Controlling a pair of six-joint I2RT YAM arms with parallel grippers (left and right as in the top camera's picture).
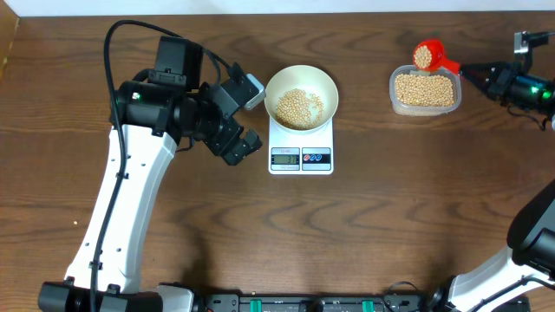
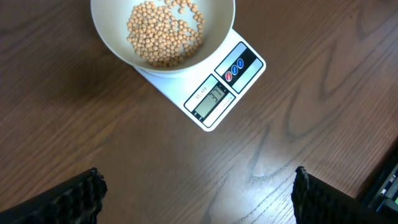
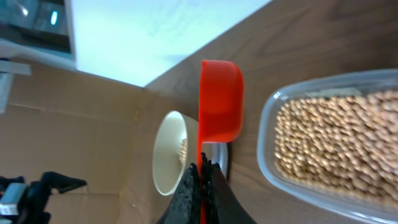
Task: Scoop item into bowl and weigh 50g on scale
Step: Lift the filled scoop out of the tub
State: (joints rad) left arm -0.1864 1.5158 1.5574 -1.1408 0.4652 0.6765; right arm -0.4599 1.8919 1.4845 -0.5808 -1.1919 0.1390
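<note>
The white bowl (image 1: 300, 97) sits on the white scale (image 1: 301, 156) at the table's middle and holds a layer of tan beans (image 1: 298, 107). It also shows in the left wrist view (image 2: 112, 40) with the scale's display (image 2: 209, 101). My left gripper (image 1: 236, 139) is open and empty, just left of the scale. My right gripper (image 1: 479, 75) is shut on the handle of a red scoop (image 1: 426, 55), which carries beans above the back edge of the clear tub (image 1: 424, 90). In the right wrist view the scoop (image 3: 221, 99) shows its underside beside the tub (image 3: 329, 140).
The clear tub is full of beans and stands at the back right. The table's back edge runs close behind the scoop. Bare wood lies in front of the scale and between the scale and the tub.
</note>
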